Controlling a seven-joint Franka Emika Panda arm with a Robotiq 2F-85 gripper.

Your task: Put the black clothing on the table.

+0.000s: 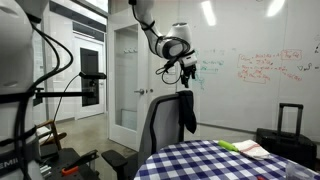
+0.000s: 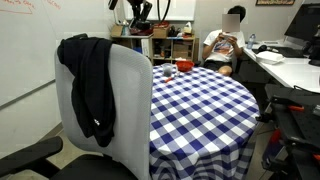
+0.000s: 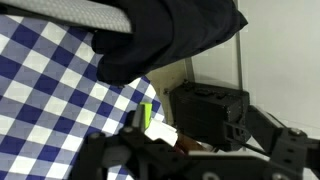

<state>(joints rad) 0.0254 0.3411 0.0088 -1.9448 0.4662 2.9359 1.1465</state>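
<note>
Beside whiteboard walls (image 1: 255, 80), checkered table (image 2: 200, 100), black clothing (image 2: 95, 85) draped on chair (image 2: 130, 105), gripper (image 1: 186, 76) above, fully open.

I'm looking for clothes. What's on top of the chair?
The black clothing hangs over the chair, draping down its back. The top corner under it is covered, so hidden.

black clothing (image 2: 93, 85) over chair (image 2: 130, 115) back, table (image 2: 200, 100) beside; gripper (image 1: 186, 72) above

Clothing: limp black fabric garment (image 2: 92, 85), wrinkled, draped over grey chair back (image 2: 125, 110).
Table: round table with blue-and-white checkered cloth (image 2: 200, 100), just beside the chair.
</note>
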